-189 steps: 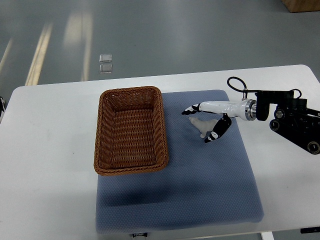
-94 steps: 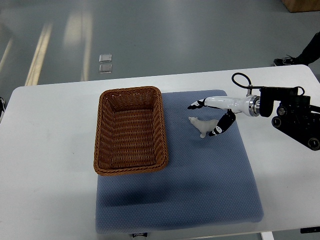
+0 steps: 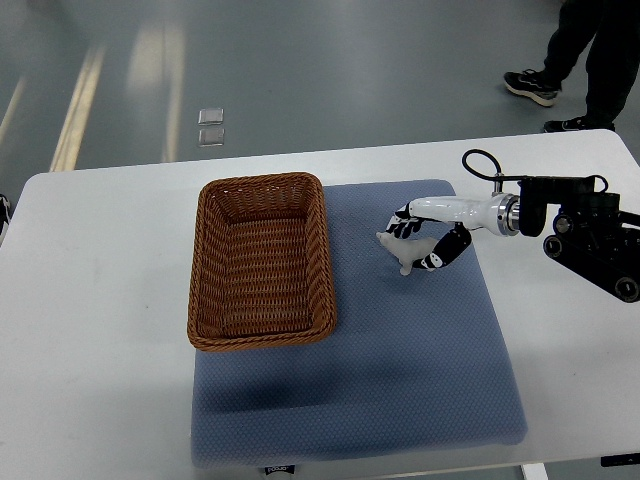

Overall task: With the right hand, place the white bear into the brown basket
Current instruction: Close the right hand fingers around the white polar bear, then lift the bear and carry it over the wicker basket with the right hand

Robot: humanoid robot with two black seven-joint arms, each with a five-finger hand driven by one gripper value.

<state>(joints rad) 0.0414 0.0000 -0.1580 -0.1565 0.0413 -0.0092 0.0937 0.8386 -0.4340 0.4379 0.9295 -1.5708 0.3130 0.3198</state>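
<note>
A white table (image 3: 90, 300) carries a blue mat (image 3: 420, 370) across its middle and 6 o'clock edge. The black arm base (image 3: 590, 240) sits at its 3 o'clock edge.

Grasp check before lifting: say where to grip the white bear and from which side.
Grip the white bear across its body, coming from the right, as the right hand does now. It lies on the blue mat with its head toward the brown basket, leaving the body exposed.

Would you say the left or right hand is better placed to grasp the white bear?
Right: the right hand is already curled around the white bear on the blue mat; no left arm is visible.
</note>
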